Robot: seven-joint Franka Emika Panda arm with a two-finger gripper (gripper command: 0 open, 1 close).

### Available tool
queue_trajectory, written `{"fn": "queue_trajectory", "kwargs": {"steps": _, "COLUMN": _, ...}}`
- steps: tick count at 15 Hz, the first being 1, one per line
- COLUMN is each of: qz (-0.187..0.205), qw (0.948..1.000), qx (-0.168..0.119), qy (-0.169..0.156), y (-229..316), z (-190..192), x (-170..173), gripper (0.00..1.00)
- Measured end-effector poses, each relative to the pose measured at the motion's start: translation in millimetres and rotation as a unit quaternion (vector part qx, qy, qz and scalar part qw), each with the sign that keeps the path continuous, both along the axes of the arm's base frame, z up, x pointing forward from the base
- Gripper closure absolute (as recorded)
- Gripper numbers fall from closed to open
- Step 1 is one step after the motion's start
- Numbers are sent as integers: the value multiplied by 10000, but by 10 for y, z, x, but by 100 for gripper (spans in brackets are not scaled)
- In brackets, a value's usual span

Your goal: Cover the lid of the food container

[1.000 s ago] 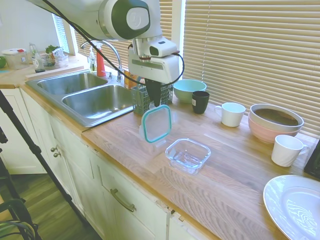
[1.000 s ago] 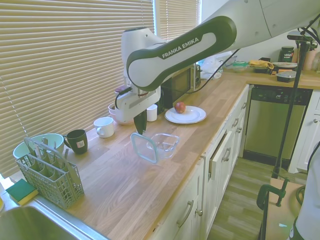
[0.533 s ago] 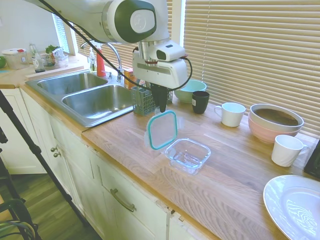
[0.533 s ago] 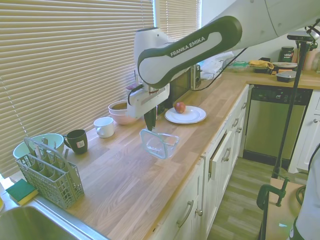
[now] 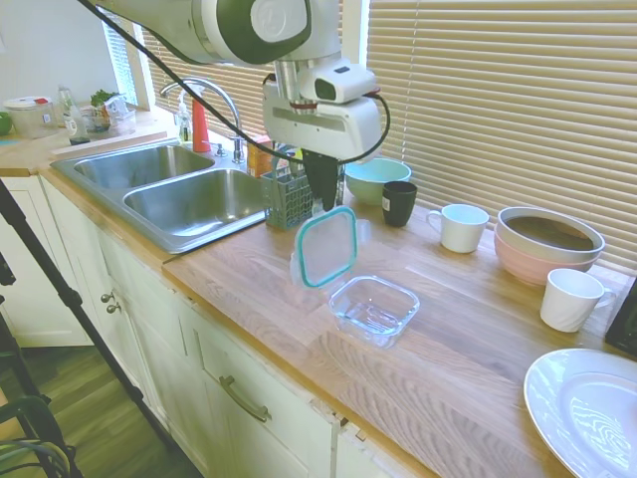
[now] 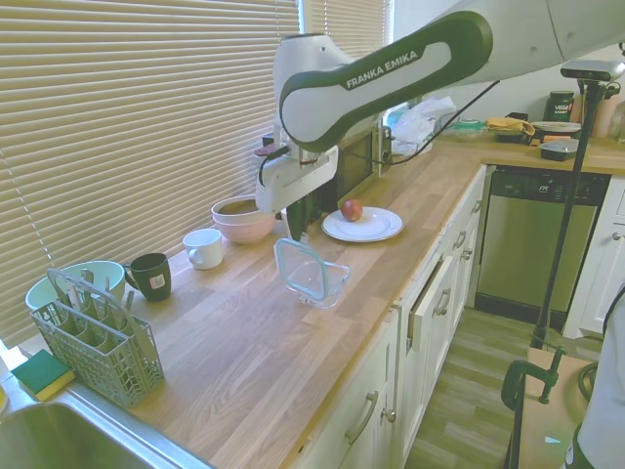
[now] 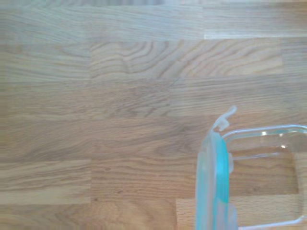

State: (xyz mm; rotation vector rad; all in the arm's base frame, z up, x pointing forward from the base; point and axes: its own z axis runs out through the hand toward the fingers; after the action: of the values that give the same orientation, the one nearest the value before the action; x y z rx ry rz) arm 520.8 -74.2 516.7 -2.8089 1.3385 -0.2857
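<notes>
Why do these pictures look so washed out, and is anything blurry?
First exterior view: daylight through the blinds bleaches the colours, and the plate shows glare. Second exterior view: the same pale haze. Wrist view: soft focus, the lid edge-on and fuzzy.

A white Franka arm [image 6: 391, 68] with dark grey-green joint bands, "FRANKA EMIKA" lettered in white along one band, a black cable looping to its boxy white wrist, and dark fingers [image 5: 325, 184] beneath.

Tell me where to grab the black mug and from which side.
Grip the black mug by its rim wall from straight above: it stands upright and open-topped. The teal bowl sits close beside it and the white mug stands apart, so a top-down approach looks clearest.
</notes>
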Motion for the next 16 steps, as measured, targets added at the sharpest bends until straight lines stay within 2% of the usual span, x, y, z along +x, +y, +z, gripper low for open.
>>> {"fn": "queue_trajectory", "kwargs": {"steps": 4, "qz": 41, "qw": 10000, "qx": 71, "qy": 9, "y": -52, "z": 21, "x": -25, "gripper": 100}}
{"fn": "queue_trajectory", "kwargs": {"steps": 9, "qz": 303, "qw": 9994, "qx": 136, "qy": 27, "y": -61, "z": -5, "x": -16, "gripper": 100}}
{"fn": "queue_trajectory", "kwargs": {"steps": 16, "qz": 385, "qw": 9990, "qx": 204, "qy": 59, "y": -86, "z": -118, "x": 52, "gripper": 100}}
